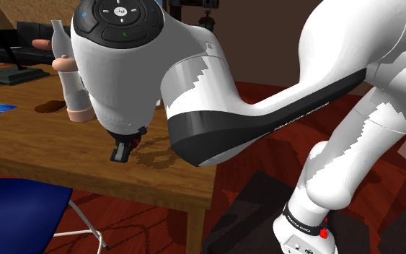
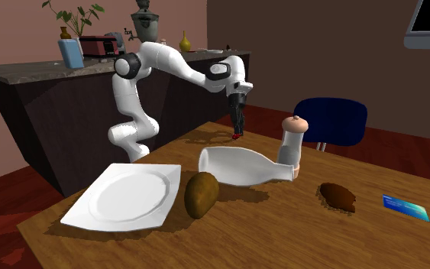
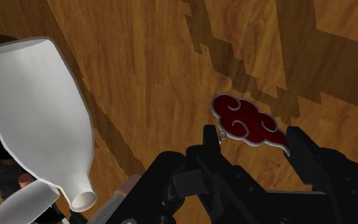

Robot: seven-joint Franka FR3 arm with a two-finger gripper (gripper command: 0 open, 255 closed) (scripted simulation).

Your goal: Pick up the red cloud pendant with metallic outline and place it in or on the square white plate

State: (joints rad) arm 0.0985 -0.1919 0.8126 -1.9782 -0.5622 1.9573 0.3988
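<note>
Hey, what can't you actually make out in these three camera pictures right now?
- Shoulder view: the arm covers much of the table; what lies behind it is hidden.
- Second exterior view: the red cloud pendant is a tiny speck under the gripper; its outline is unreadable.
- Wrist view: the lying white bottle is cut off by the edge.
- Second exterior view: print on the blue card is too small.

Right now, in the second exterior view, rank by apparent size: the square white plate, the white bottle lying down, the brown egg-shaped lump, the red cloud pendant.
1. square white plate (nearest the camera, though)
2. white bottle lying down
3. brown egg-shaped lump
4. red cloud pendant, far smallest
</note>
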